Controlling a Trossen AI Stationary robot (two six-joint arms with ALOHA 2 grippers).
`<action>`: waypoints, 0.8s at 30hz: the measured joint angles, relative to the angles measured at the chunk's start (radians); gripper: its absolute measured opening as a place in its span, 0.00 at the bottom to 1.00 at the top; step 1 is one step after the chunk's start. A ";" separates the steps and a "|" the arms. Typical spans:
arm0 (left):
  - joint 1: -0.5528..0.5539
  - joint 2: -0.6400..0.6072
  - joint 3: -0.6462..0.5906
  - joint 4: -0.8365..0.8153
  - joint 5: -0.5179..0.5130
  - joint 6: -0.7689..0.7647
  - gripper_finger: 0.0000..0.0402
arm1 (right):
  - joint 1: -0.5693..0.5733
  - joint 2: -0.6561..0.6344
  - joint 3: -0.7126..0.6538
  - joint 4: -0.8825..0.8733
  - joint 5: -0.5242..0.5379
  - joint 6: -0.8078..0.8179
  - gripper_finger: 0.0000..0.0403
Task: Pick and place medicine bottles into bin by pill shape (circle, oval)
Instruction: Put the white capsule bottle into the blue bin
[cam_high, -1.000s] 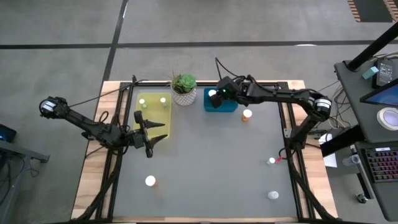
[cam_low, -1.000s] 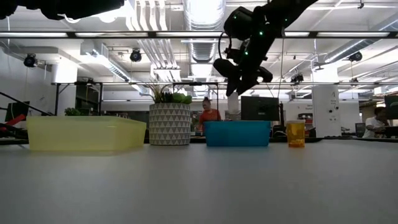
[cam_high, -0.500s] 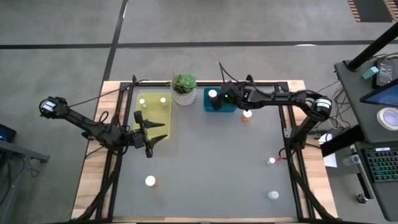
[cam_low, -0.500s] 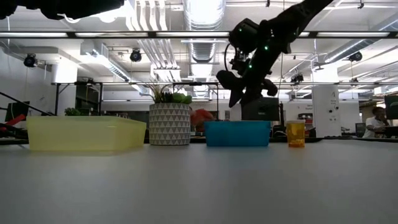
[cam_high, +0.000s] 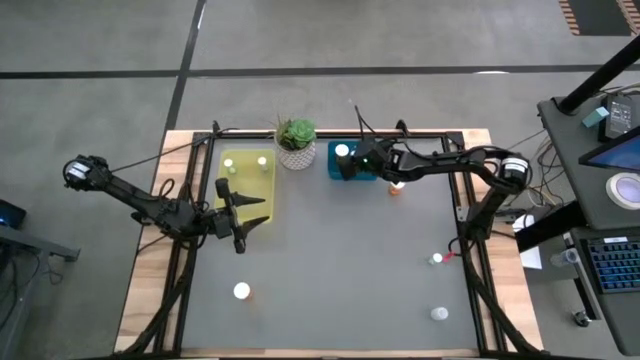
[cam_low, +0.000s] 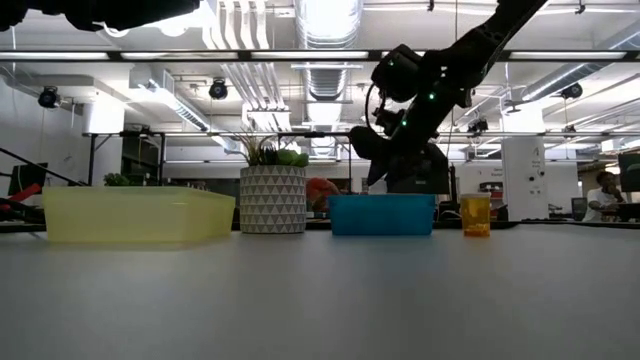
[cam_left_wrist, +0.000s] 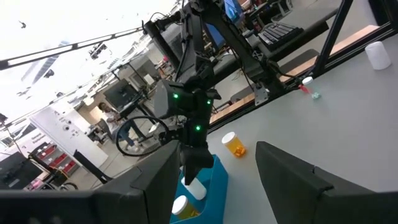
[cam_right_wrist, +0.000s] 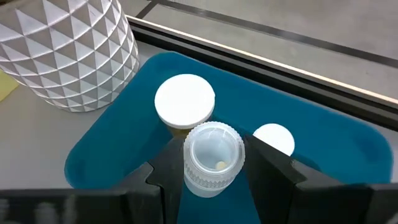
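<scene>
The clear bottle (cam_right_wrist: 211, 155) sits pinched between the right gripper's (cam_right_wrist: 211, 180) two dark fingers (cam_right_wrist: 166, 165), squeezed across its ribbed body with the base turned toward the wrist camera, and a single small pill shows through the plastic. It looks light, stiff and smooth-walled, so I judge it would slip or tip before it would crush; taking it across the middle of the body, as here, seems the safest hold, since a hold on the cap alone would let it swing

Just beyond the jaws lies the blue bin (cam_right_wrist: 118, 130), directly under the held bottle, and already in it are a white-capped bottle (cam_right_wrist: 185, 101) just ahead of the fingertips and a second white cap (cam_right_wrist: 273, 138) off to one side of them. Past the bin's rim stands the white patterned plant pot (cam_right_wrist: 68, 50), near but apart from the gripper

On the table, an amber bottle (cam_high: 397, 185) stands just beside the right arm, outside the bin. Well away from those jaws, three more bottles stand loose: one (cam_high: 241, 291) on the left half, two (cam_high: 437, 259) (cam_high: 439, 313) by the right edge

The left gripper (cam_high: 243, 212) hangs with its jaws spread and nothing between them, beside the yellow bin (cam_high: 250, 190), which holds two capped bottles (cam_high: 229, 164) (cam_high: 263, 160)
</scene>
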 joint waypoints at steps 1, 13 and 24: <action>0.000 0.000 0.000 0.000 0.000 0.000 0.49 | 0.000 0.007 0.000 0.005 0.000 0.000 0.35; 0.000 0.000 0.000 -0.003 -0.005 0.000 0.49 | 0.000 0.063 0.016 0.021 0.000 0.000 0.35; 0.000 0.002 -0.002 -0.003 -0.007 0.000 0.49 | 0.000 0.063 0.016 -0.001 0.000 0.000 0.35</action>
